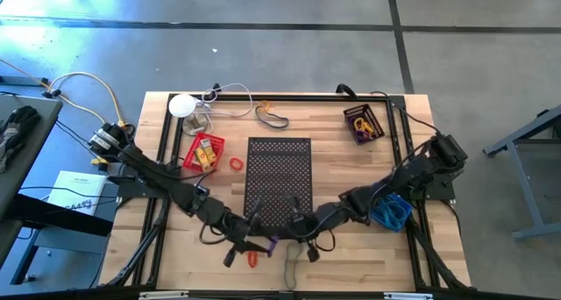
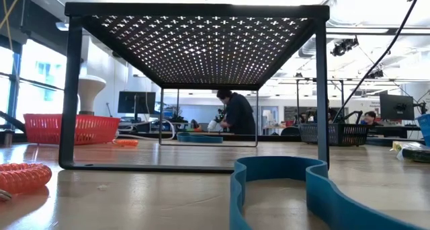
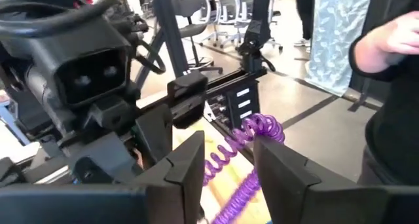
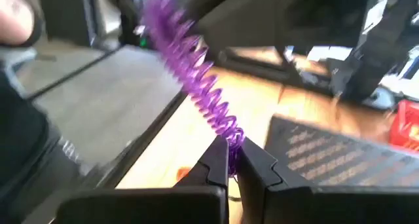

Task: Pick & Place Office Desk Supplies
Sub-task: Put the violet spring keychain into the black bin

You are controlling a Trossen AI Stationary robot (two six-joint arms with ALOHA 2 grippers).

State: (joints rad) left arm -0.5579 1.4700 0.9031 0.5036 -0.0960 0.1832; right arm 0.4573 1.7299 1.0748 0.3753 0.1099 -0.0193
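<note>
A purple spiral coil (image 4: 196,80) hangs stretched between my two grippers above the table's near edge, in front of the black perforated shelf (image 1: 279,182). My right gripper (image 4: 230,162) is shut on one end of it. My left gripper (image 3: 226,168) faces it with its fingers apart, and the coil (image 3: 252,132) runs between and past them. An orange coil (image 1: 252,259) lies on the table just below. No gripper shows in the low view. My right gripper pinches the purple coil's end (image 4: 230,144) between its two fingertips, which come at it roughly level. The coil stretches away from the fingers toward my left gripper, clear of the table. Whether my left gripper touches the coil, I cannot tell.
A red basket (image 1: 203,153) and a red loop (image 1: 235,164) lie left of the shelf. A dark band (image 1: 272,117), a white disc with cords (image 1: 181,104) and a box of small items (image 1: 364,123) are at the back. A blue coil (image 1: 390,210) sits under my right arm. A person stands beyond the near edge.
</note>
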